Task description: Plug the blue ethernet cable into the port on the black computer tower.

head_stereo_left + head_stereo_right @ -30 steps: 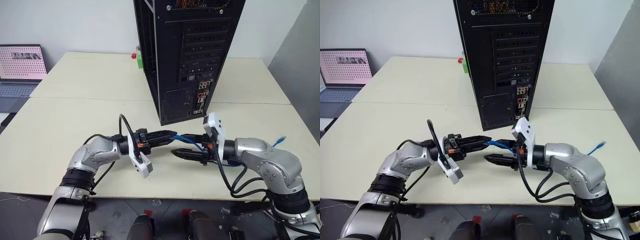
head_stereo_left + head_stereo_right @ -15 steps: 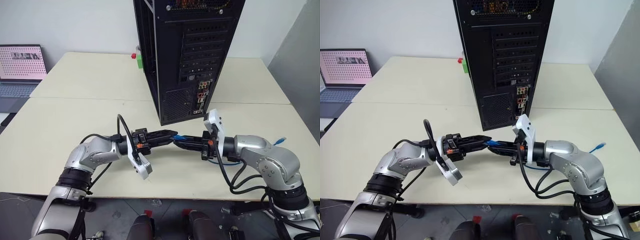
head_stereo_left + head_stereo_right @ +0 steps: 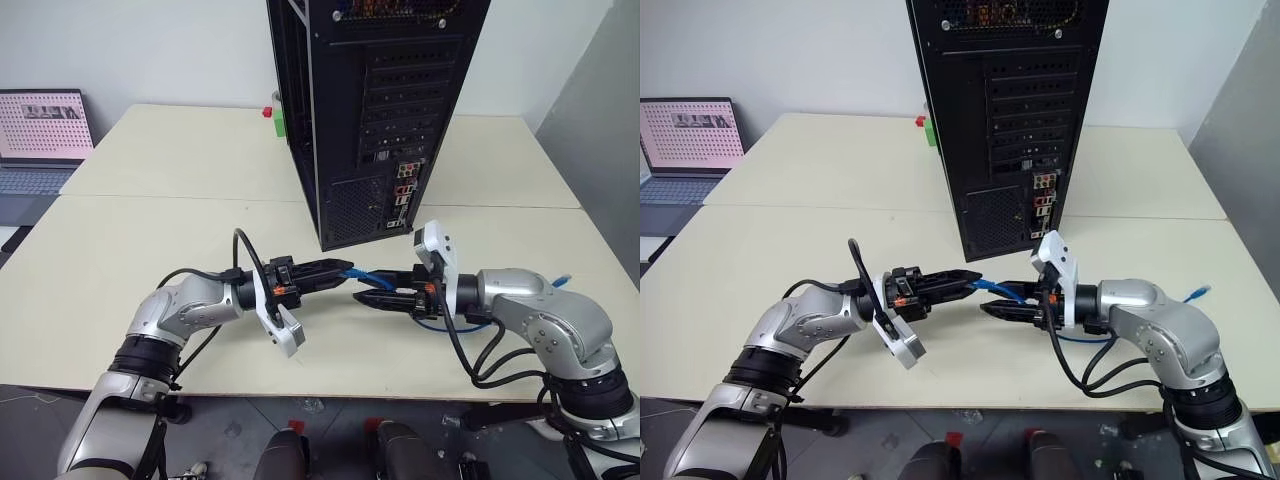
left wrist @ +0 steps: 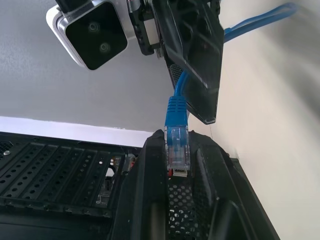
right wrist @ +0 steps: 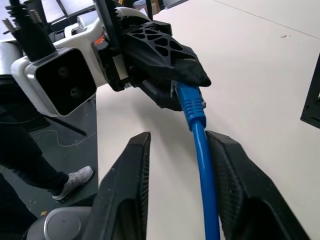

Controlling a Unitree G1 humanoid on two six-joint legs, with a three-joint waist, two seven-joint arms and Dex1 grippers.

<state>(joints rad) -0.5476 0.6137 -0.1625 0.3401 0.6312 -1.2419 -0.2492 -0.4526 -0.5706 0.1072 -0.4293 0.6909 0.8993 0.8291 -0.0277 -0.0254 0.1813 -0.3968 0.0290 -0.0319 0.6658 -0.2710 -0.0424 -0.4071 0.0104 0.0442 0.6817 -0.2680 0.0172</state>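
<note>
My cream surface (image 3: 150,230) is two tables pushed together under a plain white wall (image 3: 150,45). A laptop (image 3: 40,135) sits far left; a grey panel (image 3: 600,120) stands right.

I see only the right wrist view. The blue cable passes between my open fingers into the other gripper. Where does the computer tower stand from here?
Observer: The black computer tower stands upright on the table, beyond both grippers, with its rear panel facing the robot.
Operator: Does the left gripper hold the plug itself?
Observer: Yes. The left gripper is shut on the clear plug of the blue ethernet cable.
Operator: And the other end?
Observer: It lies on the table beside the right arm, past the right gripper.
</note>
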